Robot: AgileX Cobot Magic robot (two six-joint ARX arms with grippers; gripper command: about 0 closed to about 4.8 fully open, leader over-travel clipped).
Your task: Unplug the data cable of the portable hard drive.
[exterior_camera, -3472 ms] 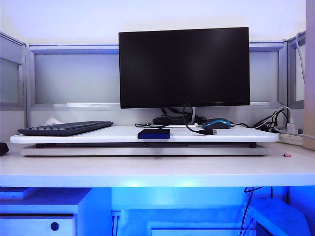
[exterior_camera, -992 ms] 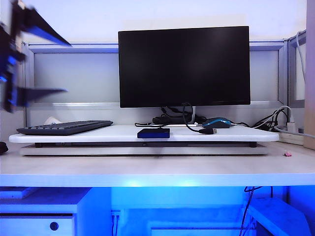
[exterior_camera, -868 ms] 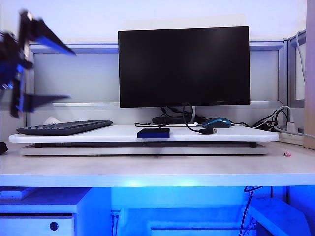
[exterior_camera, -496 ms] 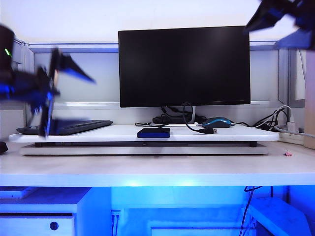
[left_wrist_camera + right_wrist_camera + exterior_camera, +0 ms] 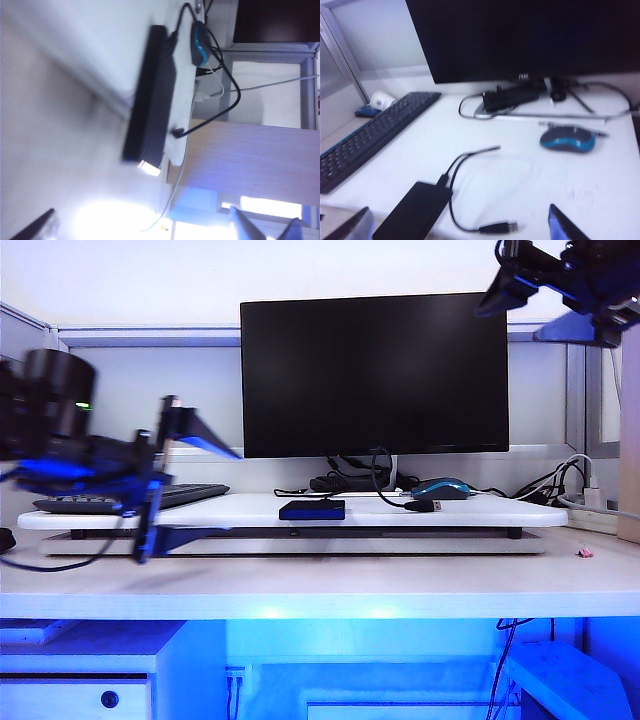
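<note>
1 monitor (image 5: 374, 375), 1 keyboard (image 5: 367, 137), 1 mouse (image 5: 568, 138), 1 portable hard drive (image 5: 414, 211), 1 data cable (image 5: 465, 192), 2 grippers: left gripper (image 5: 180, 485), right gripper (image 5: 540, 295).

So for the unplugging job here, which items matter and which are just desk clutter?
Job:
- portable hard drive
- data cable plugged into it
- left end effector, open, near the keyboard end
- right end effector, open, high by the monitor's corner

Clutter:
- monitor
- keyboard
- mouse
</note>
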